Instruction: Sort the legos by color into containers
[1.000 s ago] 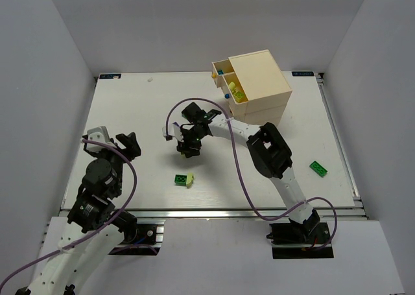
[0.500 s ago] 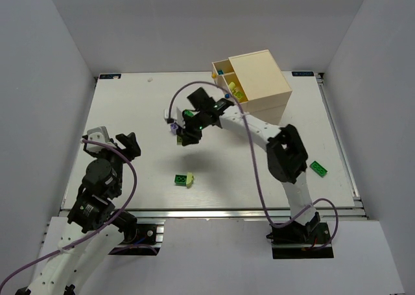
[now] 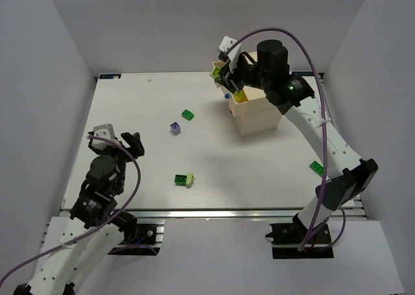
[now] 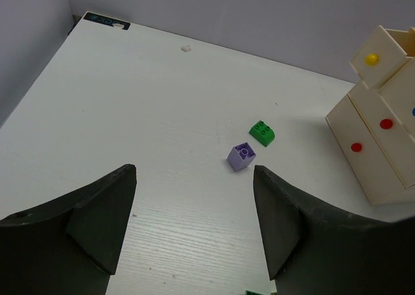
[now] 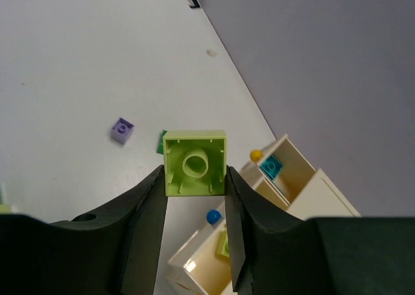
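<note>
right wrist: right gripper half closed, pinching pale yellow-green lego.

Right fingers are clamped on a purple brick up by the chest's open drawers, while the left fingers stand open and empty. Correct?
Not quite. The right wrist view shows the right fingers clamped on a pale yellow-green brick; the purple brick lies on the table. The rest holds: it is up by the chest's open drawers, and the left fingers stand open and empty.
</note>
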Motion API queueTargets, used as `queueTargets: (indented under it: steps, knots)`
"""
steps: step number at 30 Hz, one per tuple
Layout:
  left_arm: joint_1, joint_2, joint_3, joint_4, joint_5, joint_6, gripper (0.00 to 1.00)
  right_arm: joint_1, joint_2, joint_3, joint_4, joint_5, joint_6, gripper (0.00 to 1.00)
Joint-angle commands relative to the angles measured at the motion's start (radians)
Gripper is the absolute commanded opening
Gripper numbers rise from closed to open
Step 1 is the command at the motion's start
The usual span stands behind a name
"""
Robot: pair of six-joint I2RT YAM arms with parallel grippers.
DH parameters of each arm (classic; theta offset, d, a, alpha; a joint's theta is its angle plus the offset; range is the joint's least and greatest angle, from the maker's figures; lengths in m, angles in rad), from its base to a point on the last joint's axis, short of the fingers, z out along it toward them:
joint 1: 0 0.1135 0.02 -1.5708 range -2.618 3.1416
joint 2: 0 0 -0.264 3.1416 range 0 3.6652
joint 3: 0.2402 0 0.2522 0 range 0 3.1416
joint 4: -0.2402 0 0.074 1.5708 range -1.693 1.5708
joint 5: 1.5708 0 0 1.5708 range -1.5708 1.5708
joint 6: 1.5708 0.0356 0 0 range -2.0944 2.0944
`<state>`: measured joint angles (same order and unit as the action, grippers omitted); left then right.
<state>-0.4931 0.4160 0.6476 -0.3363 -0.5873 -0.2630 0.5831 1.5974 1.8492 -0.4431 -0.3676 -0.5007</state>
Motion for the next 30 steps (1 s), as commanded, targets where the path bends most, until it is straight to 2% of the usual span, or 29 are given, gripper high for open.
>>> queueTargets:
  steps: [1,7,11,17,22,23,25,26,30]
  knots:
    - [0.002,0.012,-0.006,0.006,0.03,0.011,0.82,-0.048,0.033,-0.022,-0.04,0.136,0.001,0.12]
    - [0.002,0.043,0.0,0.005,0.06,0.013,0.82,-0.132,0.087,-0.021,-0.074,0.197,0.057,0.13]
    - [0.002,0.047,-0.002,0.006,0.069,0.015,0.82,-0.16,0.147,0.037,-0.152,0.145,0.079,0.15]
    - [0.002,0.061,0.0,0.006,0.093,0.015,0.82,-0.192,0.205,0.081,-0.218,0.053,0.088,0.23]
    - [0.002,0.073,0.001,0.006,0.106,0.018,0.82,-0.2,0.223,0.087,-0.252,-0.001,0.083,0.37]
    - [0.002,0.073,0.001,0.008,0.107,0.019,0.82,-0.201,0.225,0.087,-0.255,-0.002,0.083,0.45]
    - [0.002,0.073,0.001,0.008,0.107,0.019,0.83,-0.204,0.222,0.084,-0.255,-0.007,0.082,0.53]
    - [0.002,0.073,0.001,0.006,0.109,0.018,0.83,-0.201,0.222,0.084,-0.255,-0.005,0.082,0.62]
    - [0.002,0.079,0.0,0.008,0.115,0.019,0.83,-0.207,0.217,0.081,-0.255,-0.001,0.082,0.74]
